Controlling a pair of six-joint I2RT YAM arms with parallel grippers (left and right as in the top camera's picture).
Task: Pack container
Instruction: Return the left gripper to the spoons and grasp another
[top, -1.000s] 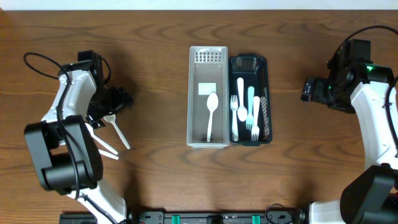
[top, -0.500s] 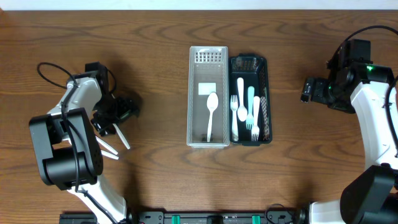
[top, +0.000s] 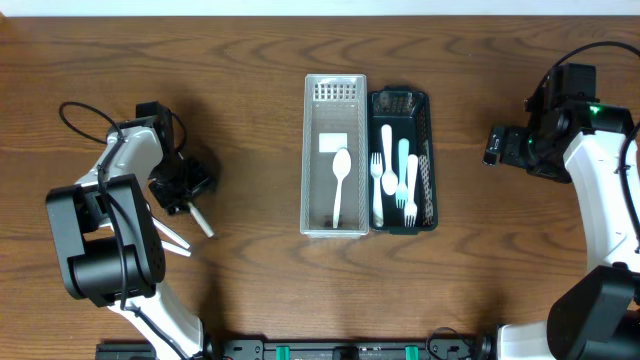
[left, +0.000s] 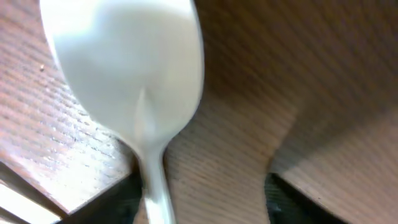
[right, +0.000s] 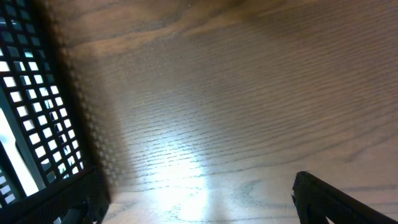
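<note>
A white spoon (left: 124, 68) lying on the table (top: 260, 290) near its left edge is being taken up for packing. Its handle is seen between the fingers (left: 118, 196) of the left gripper (top: 183, 185), which stand apart with a gap wider than the handle, so no pinch is made yet. The next move is judged to call for full closure on the handle, a lift, and carriage to the silver tray (top: 308, 150) at the table's middle, where a packed spoon (top: 339, 175) lies, beside the black basket (top: 430, 150) of forks (top: 410, 190). The right gripper (top: 497, 145), near the right edge, is spread wide and holds nothing
</note>
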